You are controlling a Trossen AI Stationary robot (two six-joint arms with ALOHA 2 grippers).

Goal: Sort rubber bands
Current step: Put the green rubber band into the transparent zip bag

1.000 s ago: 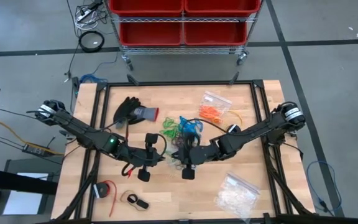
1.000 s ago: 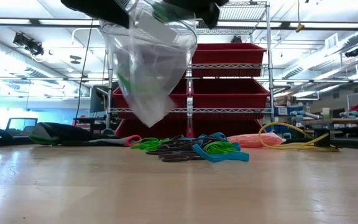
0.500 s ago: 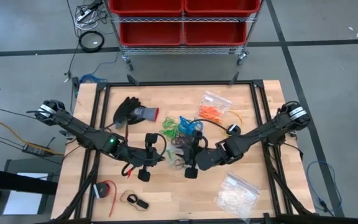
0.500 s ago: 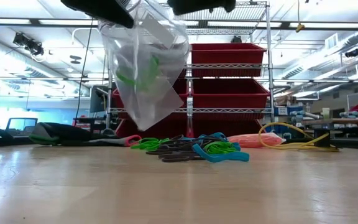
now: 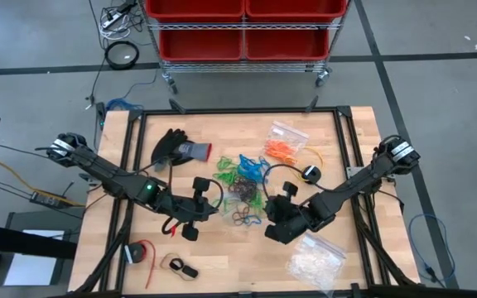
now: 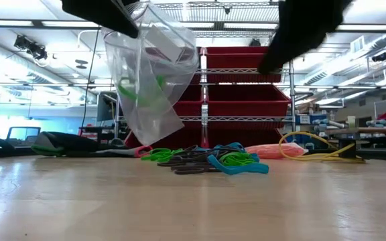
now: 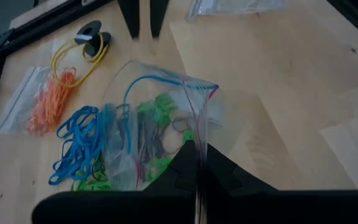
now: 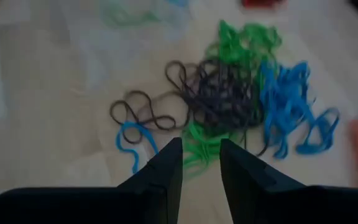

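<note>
Since a second ago, the right gripper (image 5: 277, 231) has pulled back from the mouth of the clear plastic bag (image 6: 151, 84), ending nearer the table's right edge; its fingers (image 8: 160, 171) stand slightly apart, holding nothing. A few green bands show inside the bag, which hangs off the table beside the loose pile of thin green, blue and black rubber bands (image 5: 243, 178), pinched shut-fingered by the left gripper (image 5: 195, 207). The step in hand looks like bagging greens; next the right gripper likely needs another green band from the pile.
</note>
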